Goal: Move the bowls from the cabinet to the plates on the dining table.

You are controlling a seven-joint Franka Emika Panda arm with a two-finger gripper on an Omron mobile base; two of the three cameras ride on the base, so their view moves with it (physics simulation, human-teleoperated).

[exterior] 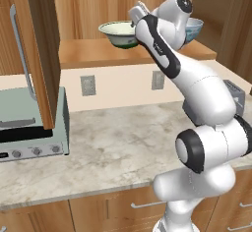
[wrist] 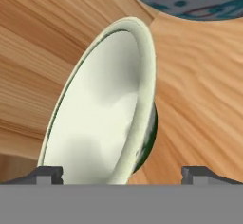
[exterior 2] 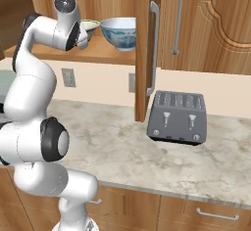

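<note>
The cream-white bowl with a green band (exterior: 118, 33) stands on the shelf (exterior: 93, 54) of the open wooden cabinet (exterior 2: 147, 54). To its right sits the white bowl with blue-teal pattern (exterior 2: 119, 33), half hidden by the arm in the left base view. My gripper (exterior: 134, 22) reaches in at the cream bowl's right rim. In the hand view the cream bowl (wrist: 104, 109) looms close and rolled. The gripper (wrist: 123, 174) is open, its fingertips (wrist: 47, 174) wide apart on either side of the rim. The plates and the dining table are out of view.
The open cabinet doors (exterior: 37, 54) with silver bar handles (exterior 2: 153, 49) flank the arm on both sides. On the marble counter (exterior: 123, 147) stand a grey toaster (exterior 2: 177, 117) to the right and a toaster oven (exterior: 29, 132) to the left.
</note>
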